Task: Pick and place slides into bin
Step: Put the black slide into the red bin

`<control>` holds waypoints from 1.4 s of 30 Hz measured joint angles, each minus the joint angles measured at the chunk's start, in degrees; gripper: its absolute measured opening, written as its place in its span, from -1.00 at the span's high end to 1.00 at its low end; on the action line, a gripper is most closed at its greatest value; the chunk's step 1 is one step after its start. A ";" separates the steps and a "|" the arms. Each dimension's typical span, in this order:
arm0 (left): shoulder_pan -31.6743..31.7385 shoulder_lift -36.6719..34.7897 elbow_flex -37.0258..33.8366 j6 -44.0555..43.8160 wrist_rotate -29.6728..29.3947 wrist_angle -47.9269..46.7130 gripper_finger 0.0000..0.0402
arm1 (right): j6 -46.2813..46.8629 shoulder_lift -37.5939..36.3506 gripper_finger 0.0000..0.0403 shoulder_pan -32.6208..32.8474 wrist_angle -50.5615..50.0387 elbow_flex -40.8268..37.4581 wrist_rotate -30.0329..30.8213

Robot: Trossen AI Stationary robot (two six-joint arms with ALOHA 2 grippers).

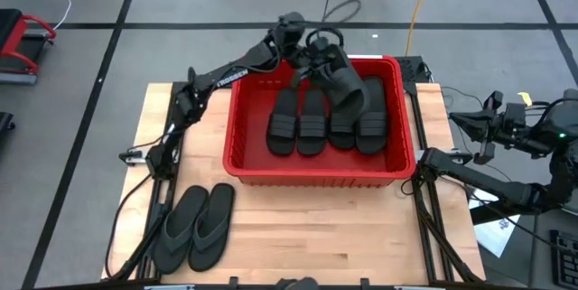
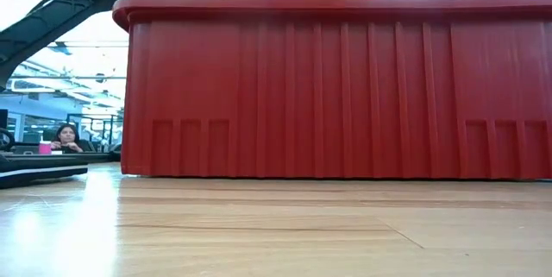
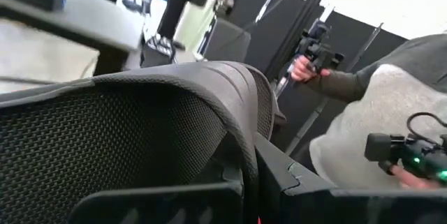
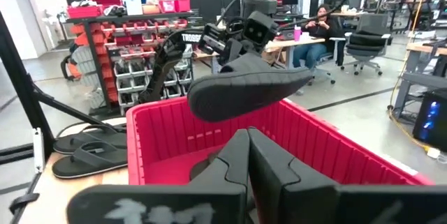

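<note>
- So, progress check: four ribbed-strap slides are already lying side by side on the floor of the red bin, toes toward the front wall.
- A fifth strap slide is mid-air, pinched by the left hand over the bin's back edge, sole tilted, not dropped yet. There may be another one bunched up under it at the back right, but I honestly can't tell.
- Left over: the two thong slides, sitting as a pair on the bench near the front left corner, well apart from the bin. So I'd call it mostly done, with this drop plus those two to go.
- Right hand waits off the bin's right side, fingers pressed together with nothing in them.
- Readable writing: white "TROSSEN" lettering on the left arm, seen from above and again at bench level. No brand I can read on the slides or the bin.
</note>
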 joint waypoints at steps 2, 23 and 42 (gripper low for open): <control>0.10 -0.41 0.07 3.61 0.04 -5.82 0.99 | 1.12 0.00 1.00 0.00 0.00 0.00 0.02; -3.23 -0.35 3.51 31.38 -18.06 -46.55 0.99 | 8.15 4.65 1.00 0.00 -0.85 0.00 -1.45; -1.44 -8.29 3.76 16.33 -41.28 -14.23 0.98 | 3.63 28.74 0.99 0.00 32.63 0.00 -3.43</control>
